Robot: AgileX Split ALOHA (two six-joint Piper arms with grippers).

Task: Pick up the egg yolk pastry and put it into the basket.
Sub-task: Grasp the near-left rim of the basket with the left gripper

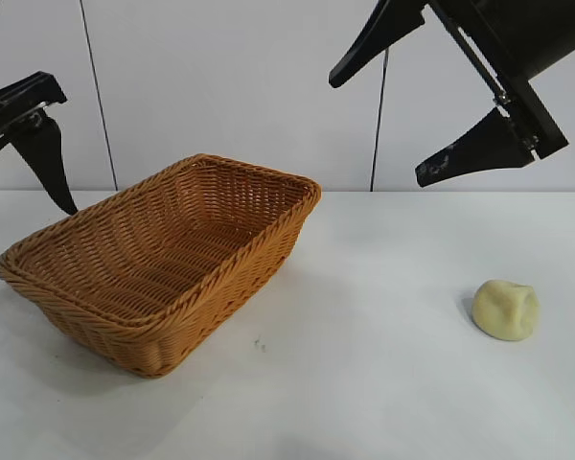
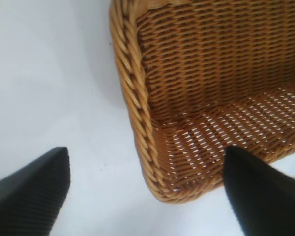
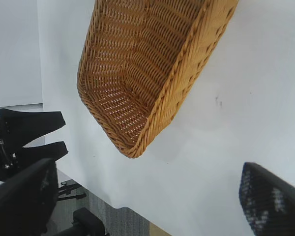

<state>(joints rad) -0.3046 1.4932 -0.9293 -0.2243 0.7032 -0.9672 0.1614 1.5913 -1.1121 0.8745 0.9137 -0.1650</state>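
The egg yolk pastry (image 1: 505, 310), a small pale yellow dented lump, lies on the white table at the right. The wicker basket (image 1: 220, 307) stands at the left-centre and holds nothing. My right gripper (image 1: 376, 129) is open and empty, high above the table between basket and pastry. Its wrist view (image 3: 147, 169) shows the basket (image 3: 187, 73) but not the pastry. My left gripper (image 1: 38, 144) hangs at the far left beside the basket. It is open, and its wrist view (image 2: 147, 152) shows the basket's corner (image 2: 132, 98).
The white table (image 1: 364, 383) spreads between basket and pastry. In the right wrist view the table's edge (image 3: 137, 209) drops to a grey floor, and the left gripper (image 3: 34, 137) shows beyond the basket.
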